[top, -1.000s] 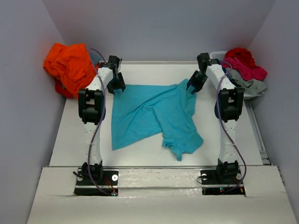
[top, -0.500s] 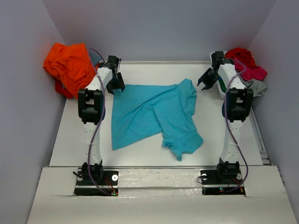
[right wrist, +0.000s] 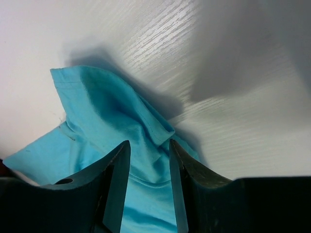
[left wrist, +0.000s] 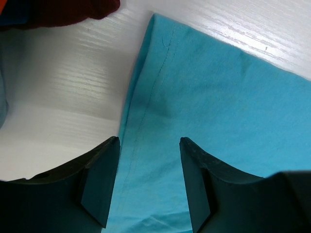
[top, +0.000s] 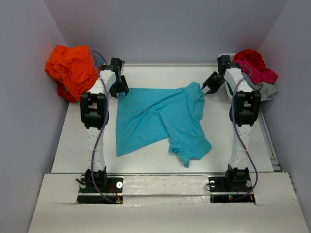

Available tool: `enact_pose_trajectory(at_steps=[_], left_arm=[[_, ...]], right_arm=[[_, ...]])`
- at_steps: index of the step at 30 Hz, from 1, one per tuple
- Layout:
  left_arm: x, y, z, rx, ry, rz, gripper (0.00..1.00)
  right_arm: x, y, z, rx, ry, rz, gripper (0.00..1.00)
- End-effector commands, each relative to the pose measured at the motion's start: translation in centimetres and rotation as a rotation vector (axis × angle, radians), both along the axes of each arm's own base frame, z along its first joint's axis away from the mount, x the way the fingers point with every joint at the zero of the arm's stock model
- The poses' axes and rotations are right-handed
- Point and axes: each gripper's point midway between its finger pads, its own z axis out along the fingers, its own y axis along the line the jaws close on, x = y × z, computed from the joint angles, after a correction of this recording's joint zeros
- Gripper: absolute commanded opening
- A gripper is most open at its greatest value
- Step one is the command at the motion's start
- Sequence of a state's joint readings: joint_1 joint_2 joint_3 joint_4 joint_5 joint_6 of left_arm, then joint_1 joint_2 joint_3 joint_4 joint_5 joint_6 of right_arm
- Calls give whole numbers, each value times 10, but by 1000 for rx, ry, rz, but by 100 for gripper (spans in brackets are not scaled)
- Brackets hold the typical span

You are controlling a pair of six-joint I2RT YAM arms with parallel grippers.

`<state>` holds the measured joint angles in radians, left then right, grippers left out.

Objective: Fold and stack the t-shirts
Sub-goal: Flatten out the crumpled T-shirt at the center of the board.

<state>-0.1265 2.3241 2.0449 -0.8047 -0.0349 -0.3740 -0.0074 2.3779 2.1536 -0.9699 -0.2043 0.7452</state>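
Note:
A turquoise t-shirt [top: 155,116] lies spread and rumpled in the middle of the white table. My left gripper [top: 121,91] hangs over its far-left corner. In the left wrist view the gripper [left wrist: 149,145] is open, and the shirt's stitched hem [left wrist: 141,97] runs between the fingers. My right gripper [top: 208,90] is at the far-right corner. It [right wrist: 149,148] is open too, straddling a raised fold of turquoise cloth [right wrist: 97,111]. Neither grips the cloth.
An orange t-shirt heap [top: 73,68] sits against the left wall, with maroon cloth [left wrist: 73,9] beside it. Red, pink and grey t-shirts [top: 255,73] are piled at the back right. Grey walls close in the table on three sides.
My right gripper swung right, away from the shirt's far-right corner, then came back over it. The left gripper and the shirt have barely moved.

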Motion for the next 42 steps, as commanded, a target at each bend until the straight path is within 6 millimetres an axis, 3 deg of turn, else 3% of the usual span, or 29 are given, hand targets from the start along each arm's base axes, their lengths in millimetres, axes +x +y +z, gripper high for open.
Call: enact_pose_trajectory(at_steps=[1,16,42], left_arm=[[4,5,23,8,-42,-4,63],[5,4,19,5,-36,-4,63],[6,7,16,-3,-32,3,63]], right_arm=[[-6,1,-11,3,28,9,44],[-22,-3,-25,-94,92,60,44],[-34,35,-38,-98,119,152,44]])
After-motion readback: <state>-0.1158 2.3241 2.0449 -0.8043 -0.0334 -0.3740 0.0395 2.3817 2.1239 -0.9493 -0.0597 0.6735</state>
